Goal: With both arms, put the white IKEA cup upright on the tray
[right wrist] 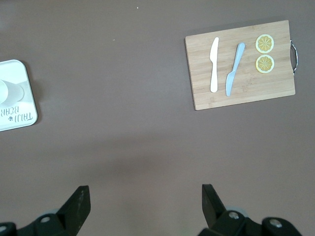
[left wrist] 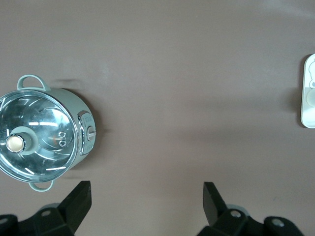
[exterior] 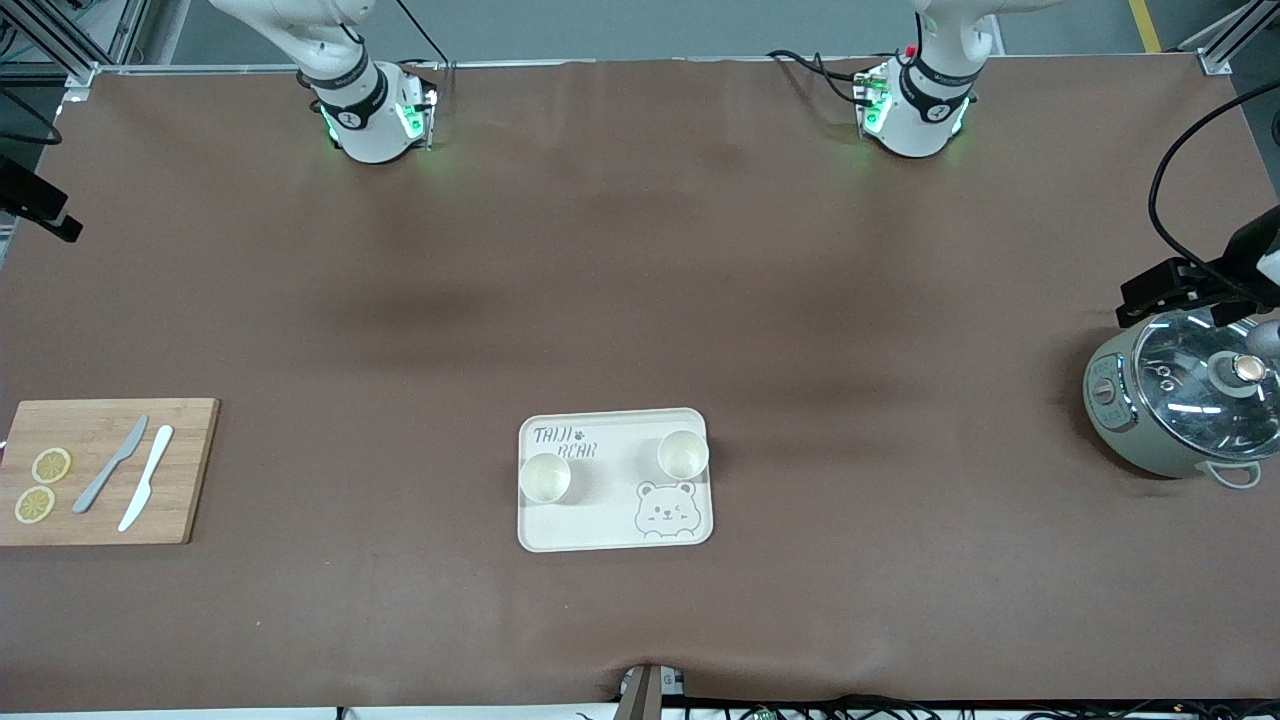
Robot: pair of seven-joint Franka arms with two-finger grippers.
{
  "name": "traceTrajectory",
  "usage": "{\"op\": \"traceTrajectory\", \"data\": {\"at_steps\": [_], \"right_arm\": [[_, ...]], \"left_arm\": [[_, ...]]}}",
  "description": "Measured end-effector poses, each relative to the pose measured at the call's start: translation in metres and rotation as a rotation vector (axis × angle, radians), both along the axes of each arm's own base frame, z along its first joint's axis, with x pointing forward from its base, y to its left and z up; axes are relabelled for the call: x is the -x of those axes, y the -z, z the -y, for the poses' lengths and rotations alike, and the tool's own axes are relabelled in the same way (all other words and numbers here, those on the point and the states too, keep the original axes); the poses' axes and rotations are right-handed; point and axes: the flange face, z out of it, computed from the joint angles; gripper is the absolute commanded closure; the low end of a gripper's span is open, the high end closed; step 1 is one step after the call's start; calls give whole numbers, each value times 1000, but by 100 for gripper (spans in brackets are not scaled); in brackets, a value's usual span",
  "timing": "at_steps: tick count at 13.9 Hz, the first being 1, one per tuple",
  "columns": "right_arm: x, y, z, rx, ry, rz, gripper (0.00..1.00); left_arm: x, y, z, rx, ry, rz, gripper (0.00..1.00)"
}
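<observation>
A matte brown mat covers the table (exterior: 640, 300). Low in the centre of the front view lies the tray (exterior: 600, 525), a cream rectangle with rounded corners and a raised rim, printed "TAIJI BEAR" and with a bear-face outline. Two white cups stand upright on it, mouths up: one cup (exterior: 545, 477) toward the right arm's end, the other cup (exterior: 683, 454) toward the left arm's end and slightly higher in the frame. At the lower left of the front view rests a bamboo cutting board (exterior: 185, 470) bearing two yellow lemon slices (exterior: 51, 465), a grey knife (exterior: 110, 464) and a white knife (exterior: 146, 477). At the right edge sits a round grey-green cooker (exterior: 1125, 420) with a domed glass lid (exterior: 1200, 375) and a metal knob. The left gripper (left wrist: 145, 204) hangs over bare mat beside the cooker, its black fingers (left wrist: 78, 199) spread wide and holding nothing. The right gripper (right wrist: 143, 206) hangs over bare mat between tray and cutting board, likewise spread wide and empty. Both arms wait clear of the tray.
</observation>
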Motion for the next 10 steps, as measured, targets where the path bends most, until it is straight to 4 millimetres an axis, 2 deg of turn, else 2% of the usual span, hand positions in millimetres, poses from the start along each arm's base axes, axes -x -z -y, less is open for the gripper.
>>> {"op": "traceTrajectory", "data": {"at_steps": [10], "right_arm": [[-2, 5, -1, -1, -3, -12, 0]], "left_arm": [[0, -1, 0, 0, 0, 1, 0]]}}
